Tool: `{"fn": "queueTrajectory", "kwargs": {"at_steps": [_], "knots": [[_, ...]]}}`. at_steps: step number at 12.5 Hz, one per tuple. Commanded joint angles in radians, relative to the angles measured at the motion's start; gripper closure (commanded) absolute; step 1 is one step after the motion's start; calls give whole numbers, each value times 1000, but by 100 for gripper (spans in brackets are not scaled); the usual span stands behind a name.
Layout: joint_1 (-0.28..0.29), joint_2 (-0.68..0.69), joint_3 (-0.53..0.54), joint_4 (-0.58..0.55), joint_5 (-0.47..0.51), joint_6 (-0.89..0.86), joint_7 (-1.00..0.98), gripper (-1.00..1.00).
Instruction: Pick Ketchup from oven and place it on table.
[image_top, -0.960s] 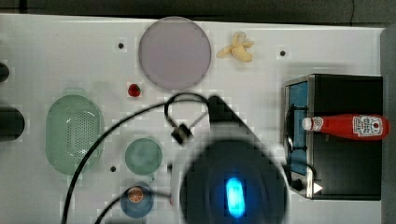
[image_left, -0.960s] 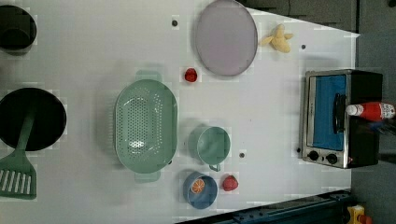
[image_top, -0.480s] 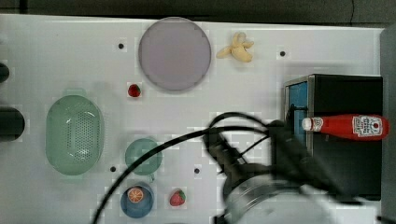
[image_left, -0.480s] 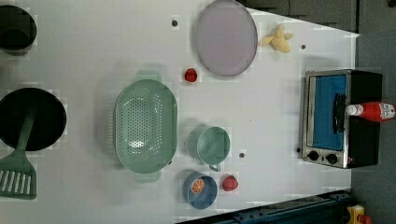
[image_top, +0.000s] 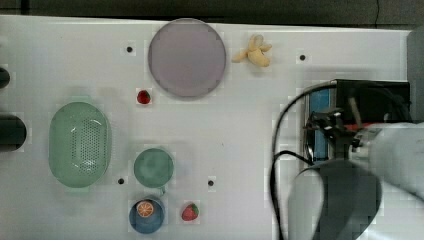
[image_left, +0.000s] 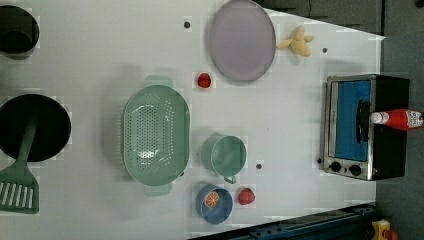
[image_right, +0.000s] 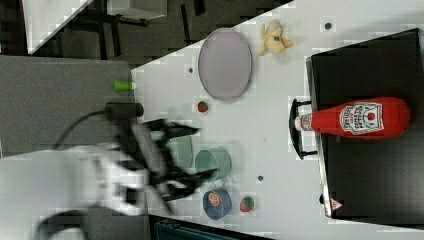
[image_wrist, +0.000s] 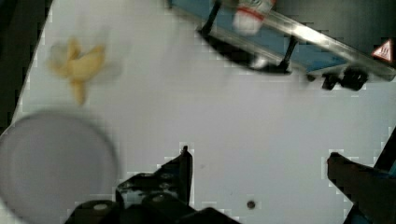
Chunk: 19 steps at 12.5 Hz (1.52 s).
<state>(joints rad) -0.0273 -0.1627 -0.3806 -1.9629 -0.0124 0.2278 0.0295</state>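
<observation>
The ketchup (image_right: 355, 118), a red bottle with a white cap, lies on its side on top of the black oven (image_right: 370, 170), its cap over the door handle. The left view has the ketchup (image_left: 400, 119) on the oven (image_left: 350, 125) at the table's (image_left: 280, 125) right end. My gripper (image_right: 197, 152) is open and holds nothing; it hangs in the air short of the oven. In the wrist view the gripper (image_wrist: 264, 163) spreads over bare table, with the ketchup's cap (image_wrist: 250, 18) and the oven's front (image_wrist: 303, 44) ahead. In the top view my arm (image_top: 350, 190) covers the oven (image_top: 375, 95).
A purple plate (image_top: 186, 57) and a banana (image_top: 255, 51) lie at the top view's upper middle. A green colander (image_top: 79, 144), a teal cup (image_top: 153, 167), a blue bowl (image_top: 146, 214) and two strawberries (image_top: 190, 212) lie further to the top view's left. Black pans sit at the left view's left.
My arm has swept from the lower middle of the top view to its right, over the oven. The gripper has stayed open. The ketchup has not moved.
</observation>
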Motion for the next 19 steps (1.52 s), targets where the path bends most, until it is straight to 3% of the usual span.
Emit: {"fn": "queueTrajectory", "kwargs": {"at_steps": [1,9,14,19], "knots": [[-44,23,-27,31,-16,82,29,-100],[-56,314,-195,166,5,206,29,-100],[-93,461,-233,189,143,335,29,-100],[-118,554,-233,187,221,360,29,-100]]}}
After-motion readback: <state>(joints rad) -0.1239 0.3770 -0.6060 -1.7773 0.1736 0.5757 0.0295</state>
